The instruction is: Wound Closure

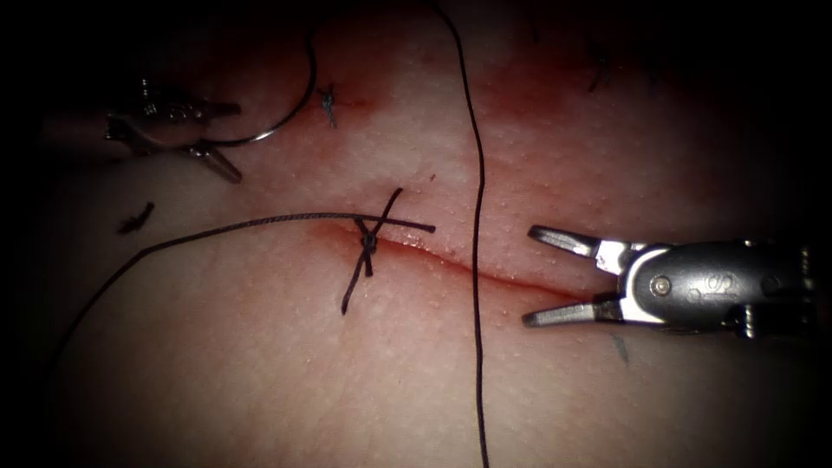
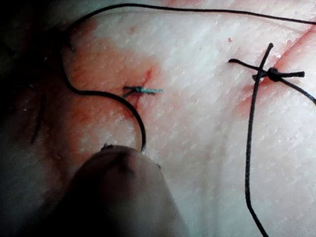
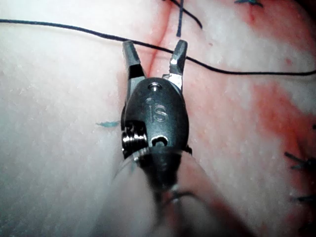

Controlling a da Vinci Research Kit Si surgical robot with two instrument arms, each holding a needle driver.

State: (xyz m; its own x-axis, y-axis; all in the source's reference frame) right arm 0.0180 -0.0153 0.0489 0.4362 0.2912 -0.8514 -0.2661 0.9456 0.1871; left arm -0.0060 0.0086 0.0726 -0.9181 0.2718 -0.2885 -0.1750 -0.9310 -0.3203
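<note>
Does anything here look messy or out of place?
Mostly tidy. A loose snippet of thread lies left of the cut, and red fluid stains the tissue. The left pincer is open at the needle's end; the right pincer is open.

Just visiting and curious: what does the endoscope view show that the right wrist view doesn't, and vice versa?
Endoscope adds: the left pincer meeting one end of the curved needle, which lies on the tissue left of the cut; not gripped. Right wrist adds: a close look along the right pincer, thread seeming to cross its tips. Both: that pincer open, empty, over the cut, and the thread.
</note>
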